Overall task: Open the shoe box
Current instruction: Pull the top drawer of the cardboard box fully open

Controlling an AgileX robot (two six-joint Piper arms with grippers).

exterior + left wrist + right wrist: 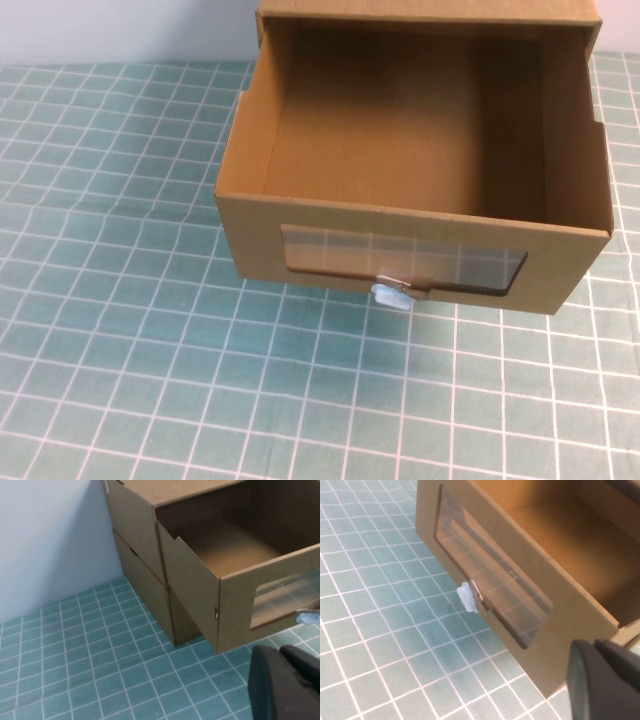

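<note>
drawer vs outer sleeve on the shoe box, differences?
Drawer: slid out toward the robot, open-topped, empty; sleeve: behind it, closed on top. Drawer front has window and pull tab; sleeve side has neither. Both brown cardboard. Left gripper near drawer's front-left corner; right gripper, jaws shut, near front-right.

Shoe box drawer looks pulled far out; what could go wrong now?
The drawer overhangs its cardboard sleeve and could tip or slide out entirely. The left gripper, shut, sits near the drawer's front corner, the right gripper, shut, by its windowed front; either could bump it.
</note>
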